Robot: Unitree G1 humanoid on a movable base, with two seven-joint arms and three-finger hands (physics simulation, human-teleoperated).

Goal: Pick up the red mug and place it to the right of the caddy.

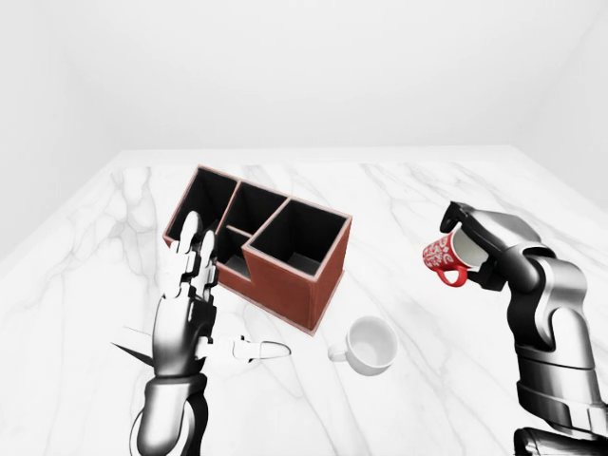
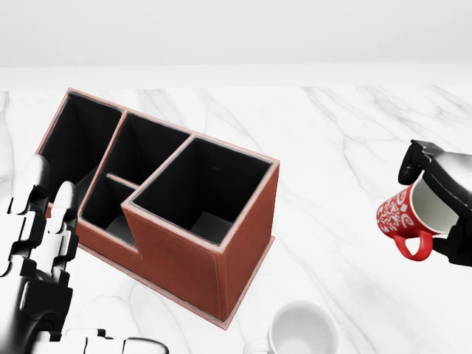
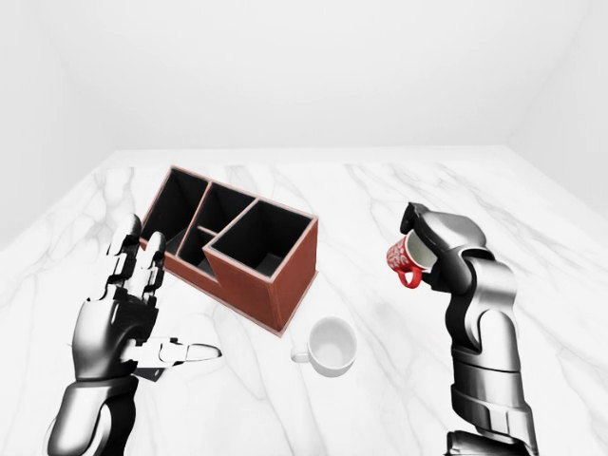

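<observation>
A white pattern is printed on the red mug (image 2: 397,214), but no words can be read.

A bare simulated room: a white marble surface (image 1: 399,190) under blank white walls (image 1: 304,66), no furnishings.

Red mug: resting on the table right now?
No. The red mug is held tilted in the right hand, clear above the table.

In the left-eye view, the brown leather compartmented caddy (image 1: 261,245) sits on the white marble tabletop (image 1: 399,199); the white ceramic mug (image 1: 368,344) stands lower right of it, and the red patterned mug (image 1: 443,258) hangs farther right, above the table.
</observation>
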